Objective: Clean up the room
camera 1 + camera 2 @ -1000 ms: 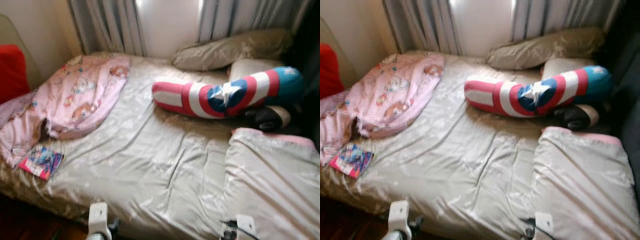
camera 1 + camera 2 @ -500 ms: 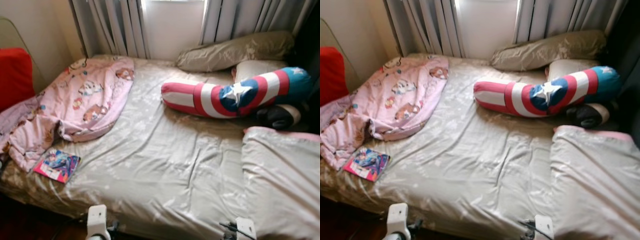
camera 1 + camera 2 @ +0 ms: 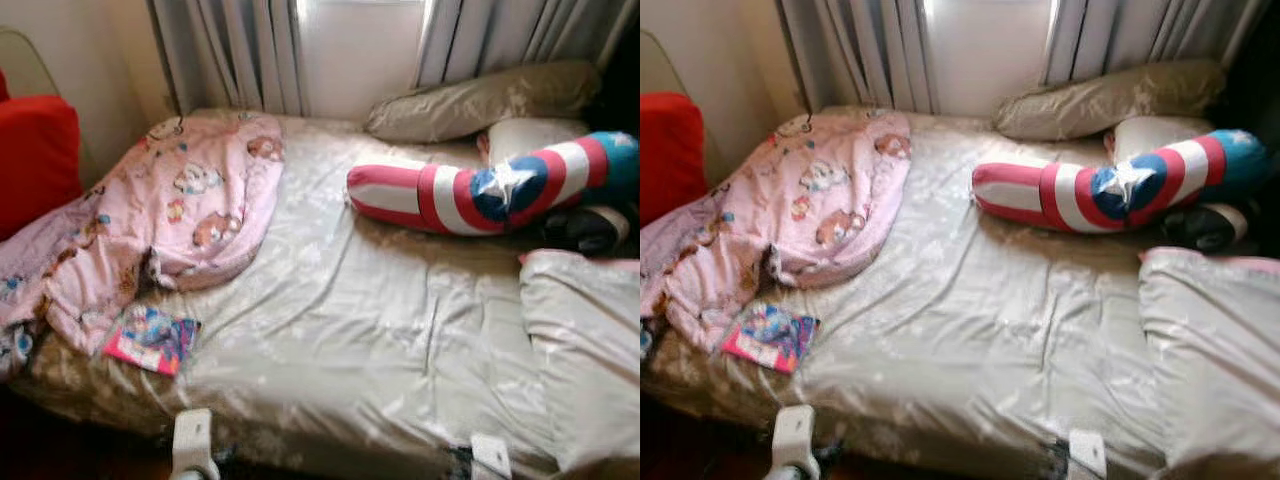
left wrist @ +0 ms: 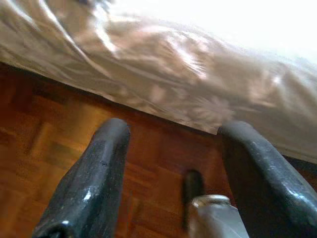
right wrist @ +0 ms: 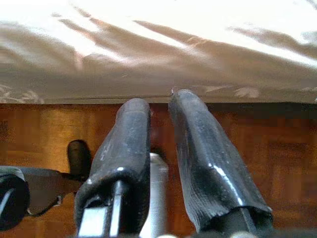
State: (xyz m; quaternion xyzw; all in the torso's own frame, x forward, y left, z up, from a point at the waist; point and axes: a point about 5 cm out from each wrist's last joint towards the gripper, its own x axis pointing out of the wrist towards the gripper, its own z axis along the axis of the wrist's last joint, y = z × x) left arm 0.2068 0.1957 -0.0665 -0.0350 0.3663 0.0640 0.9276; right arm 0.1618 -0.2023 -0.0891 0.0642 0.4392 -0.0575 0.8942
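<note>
The view has swung left, so the magazine [image 3: 152, 339] and pink blanket [image 3: 170, 220] now sit nearer centre. The left gripper [image 4: 173, 183] hangs spread wide over the floor; the right gripper [image 5: 161, 163] is nearly closed, empty. Beyond, probably a shield-patterned bolster [image 3: 480, 192]. Blur risks misjudged reaches.

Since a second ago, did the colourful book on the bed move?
No. The book lies beside the pink blanket's lower edge, as before. Everything shifted together, so the camera moved.

Left end effector [image 4: 171, 163] hangs low, fingers spread; right end effector [image 5: 161, 148] nearly closed.
</note>
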